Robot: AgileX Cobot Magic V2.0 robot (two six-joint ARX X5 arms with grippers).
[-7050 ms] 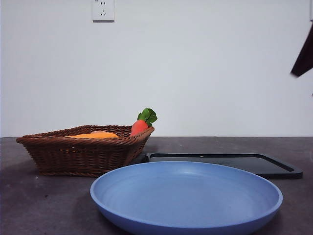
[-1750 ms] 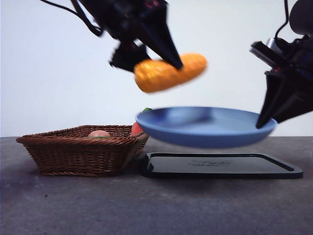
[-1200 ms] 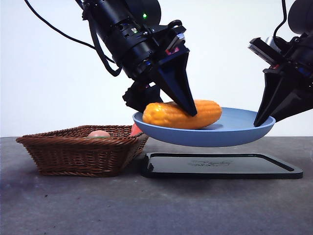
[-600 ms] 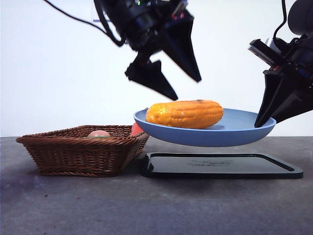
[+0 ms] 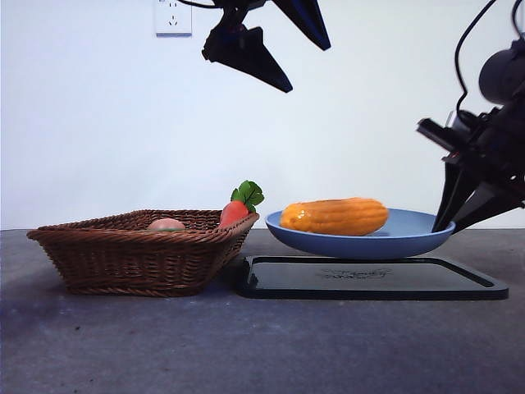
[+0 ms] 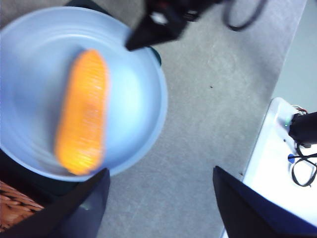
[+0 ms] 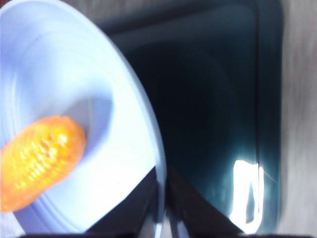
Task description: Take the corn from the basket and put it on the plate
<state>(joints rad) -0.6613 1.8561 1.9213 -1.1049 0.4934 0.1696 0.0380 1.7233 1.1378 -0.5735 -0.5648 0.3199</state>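
Right gripper (image 5: 449, 223) at the right edge of the front view, jaws pinched on the rim of the plate (image 5: 410, 242), holding it just above the black tray (image 5: 459, 287). Left gripper (image 5: 283, 37) high at top centre, jaws spread wide and empty. The corn (image 5: 335, 217) lies on the plate at centre frame, clear of the basket (image 5: 139, 250) at lower left. Corn's delivered; looks like only setting the plate down is left.

No readable text, label, brand or number showed anywhere; the tray (image 5: 373, 279) bore a faint embossed mark on its top face, too small and dim to make out
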